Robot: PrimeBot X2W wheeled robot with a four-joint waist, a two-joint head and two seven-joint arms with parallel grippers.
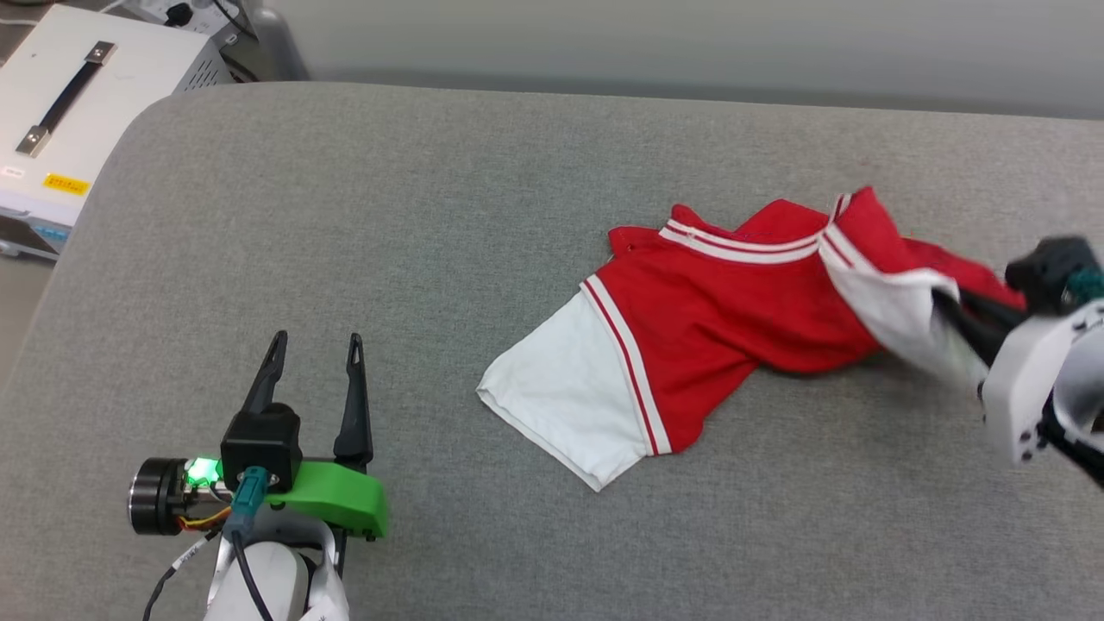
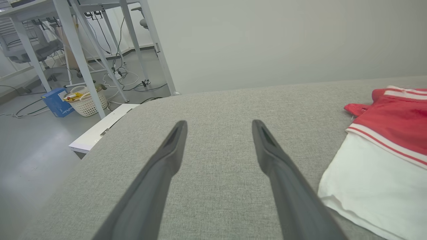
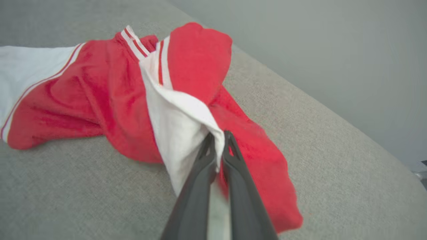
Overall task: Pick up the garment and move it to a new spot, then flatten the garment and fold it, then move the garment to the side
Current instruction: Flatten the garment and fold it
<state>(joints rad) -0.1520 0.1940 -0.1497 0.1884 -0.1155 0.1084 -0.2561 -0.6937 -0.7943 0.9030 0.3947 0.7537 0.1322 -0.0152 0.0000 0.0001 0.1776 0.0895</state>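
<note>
One garment (image 1: 716,319), one bench (image 1: 431,216), one white case (image 1: 129,69), one basket (image 2: 87,103), one blue box (image 2: 56,101). Two in number: left end effector (image 1: 316,338), right end effector (image 3: 219,135).

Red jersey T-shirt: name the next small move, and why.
Probably lay the sleeve down and open the right gripper: it is shut on a white sleeve of the red jersey T-shirt, which lies crumpled on the grey fabric surface, while the open left gripper stands apart.
</note>
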